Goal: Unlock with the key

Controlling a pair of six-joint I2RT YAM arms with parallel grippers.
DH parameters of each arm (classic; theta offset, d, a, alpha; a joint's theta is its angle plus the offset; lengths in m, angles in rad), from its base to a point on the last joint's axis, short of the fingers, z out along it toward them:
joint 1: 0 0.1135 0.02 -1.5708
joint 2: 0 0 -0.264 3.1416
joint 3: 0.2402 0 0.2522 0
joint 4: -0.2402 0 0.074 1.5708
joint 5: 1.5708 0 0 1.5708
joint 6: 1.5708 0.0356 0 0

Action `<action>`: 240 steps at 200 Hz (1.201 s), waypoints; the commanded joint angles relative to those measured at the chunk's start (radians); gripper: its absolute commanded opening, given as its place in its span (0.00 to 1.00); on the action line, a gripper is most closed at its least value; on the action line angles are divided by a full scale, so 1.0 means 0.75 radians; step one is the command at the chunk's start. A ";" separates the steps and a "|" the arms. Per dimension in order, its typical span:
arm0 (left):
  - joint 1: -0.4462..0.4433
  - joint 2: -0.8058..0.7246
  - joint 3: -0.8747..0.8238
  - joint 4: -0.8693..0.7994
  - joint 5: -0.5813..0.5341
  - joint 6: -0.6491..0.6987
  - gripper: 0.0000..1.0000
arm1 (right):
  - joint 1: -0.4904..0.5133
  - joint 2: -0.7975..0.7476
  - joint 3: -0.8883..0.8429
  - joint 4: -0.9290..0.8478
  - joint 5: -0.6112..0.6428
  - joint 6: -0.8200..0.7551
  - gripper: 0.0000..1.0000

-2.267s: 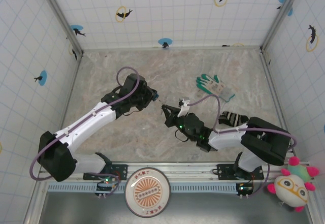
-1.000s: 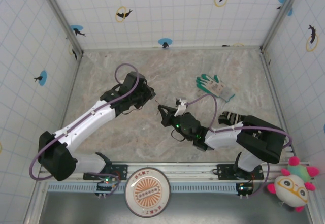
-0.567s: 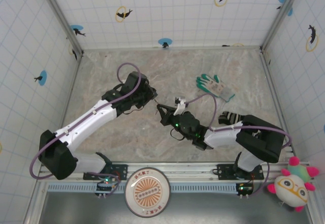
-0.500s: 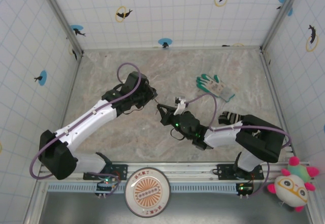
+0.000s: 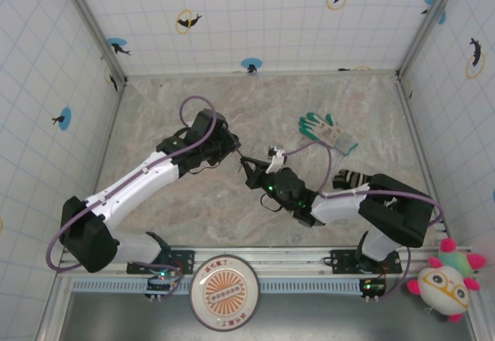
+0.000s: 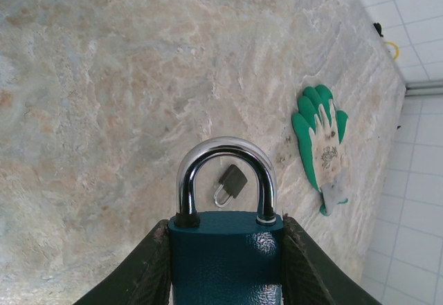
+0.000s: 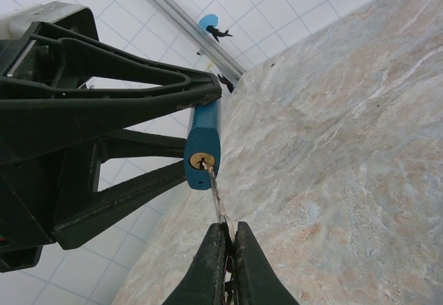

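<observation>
Key [image 7: 215, 193] tip meeting teal padlock [image 7: 203, 141] keyhole [image 7: 202, 160], left of centre.
Pinching the thin, stiff, slippery, light key by its bow in the tightly closed right gripper [image 7: 228, 232]; clamping the heavy, rigid padlock body in the left gripper [image 6: 225, 250], part-open around it; likely needing a firm, straight twist.

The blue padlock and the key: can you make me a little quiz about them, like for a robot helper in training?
1. True or false: the key is already in the keyhole of the blue padlock.
2. The left gripper holds: A) the key, B) the blue padlock, C) nothing.
3. Has the shackle popped open yet?
Key: 1 false, only its tip is at the keyhole; 2 B; 3 no, both its legs sit in the body.
</observation>
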 commanded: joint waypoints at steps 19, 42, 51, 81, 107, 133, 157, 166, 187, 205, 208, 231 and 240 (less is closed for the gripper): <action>-0.009 0.010 0.024 0.017 0.017 0.011 0.17 | -0.006 0.013 0.048 0.058 0.007 0.009 0.00; -0.012 0.009 0.024 0.019 0.019 0.011 0.17 | -0.012 0.013 0.043 0.058 0.014 0.020 0.00; -0.013 0.009 0.025 0.019 0.019 0.009 0.17 | -0.017 0.015 0.040 0.064 0.013 0.030 0.00; -0.017 0.007 0.025 0.022 0.025 0.008 0.17 | -0.031 0.016 0.035 0.069 0.015 0.051 0.00; -0.025 0.011 0.023 0.029 0.029 0.009 0.17 | -0.037 0.016 0.042 0.061 0.007 0.056 0.00; -0.031 0.016 0.017 0.031 0.033 0.007 0.16 | -0.041 0.019 0.047 0.065 -0.001 0.067 0.00; -0.038 0.020 0.012 0.036 0.031 0.005 0.16 | -0.045 0.022 0.055 0.090 -0.021 0.076 0.00; -0.039 0.021 0.014 0.039 0.033 0.006 0.16 | -0.045 0.022 0.057 0.090 -0.021 0.080 0.00; -0.043 0.019 0.015 0.040 0.029 0.003 0.16 | -0.047 0.018 0.067 0.069 -0.010 0.100 0.00; -0.047 0.015 0.009 0.040 0.020 -0.002 0.16 | -0.049 0.013 0.075 0.052 0.002 0.128 0.00; -0.049 0.015 0.008 0.039 0.019 -0.004 0.16 | -0.049 0.012 0.078 0.049 0.004 0.134 0.00; -0.053 0.013 0.008 0.039 0.013 -0.011 0.16 | -0.043 0.009 0.089 0.038 0.033 0.154 0.00; -0.056 0.013 0.008 0.038 0.011 -0.016 0.16 | -0.037 0.006 0.100 0.011 0.051 0.145 0.00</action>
